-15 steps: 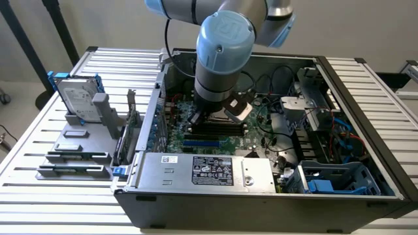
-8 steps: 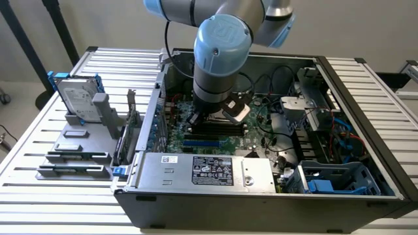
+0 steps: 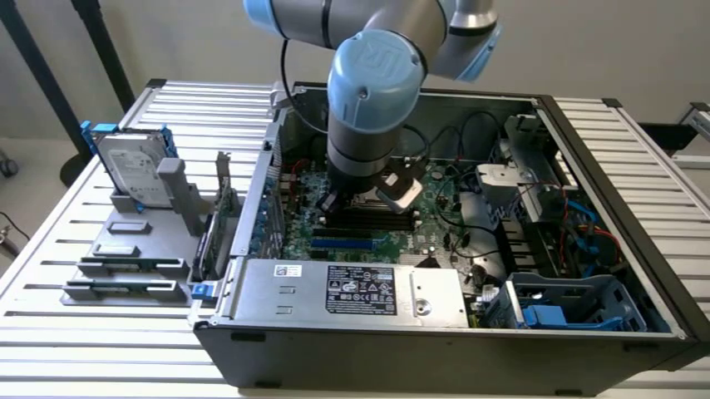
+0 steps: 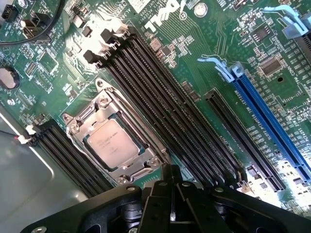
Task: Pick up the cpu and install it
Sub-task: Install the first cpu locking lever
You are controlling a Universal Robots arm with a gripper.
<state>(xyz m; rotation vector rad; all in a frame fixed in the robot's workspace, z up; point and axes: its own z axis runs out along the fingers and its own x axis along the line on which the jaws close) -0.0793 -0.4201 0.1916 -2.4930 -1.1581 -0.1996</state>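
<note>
The black gripper point(image 4: 172, 206) has its two fingers pressed together with no gap and nothing held between them; in the wrist view the fingertips point(image 4: 165, 187) meet just above the green motherboard point(image 4: 204, 53). Just beyond the fingertips sits the cpu point(image 4: 112, 143), a small flat square chip with a dull silver metal top, lying flat inside the silver metal socket frame point(image 4: 99, 104) and apart from the fingers. Running alongside the socket, close to the fingertips on one side, are four long black memory slots point(image 4: 165, 111); a second, shorter set of black slots point(image 4: 68, 153) lies on the socket's far side. Further out from the fingers are a long blue expansion slot point(image 4: 272, 126) and a black one point(image 4: 240, 141) beside it.

In the exterior view the grey and light-blue robot arm point(image 3: 372, 91) reaches down into the open dark grey computer case point(image 3: 444, 349), with the gripper point(image 3: 355, 199) low over the board. Well away from the fingers, outside the case towards the exterior view's left, a silver hard drive in a blue frame point(image 3: 131, 170) stands upright on a grey fixture point(image 3: 128, 266) on the white slatted table point(image 3: 66, 332)
</note>
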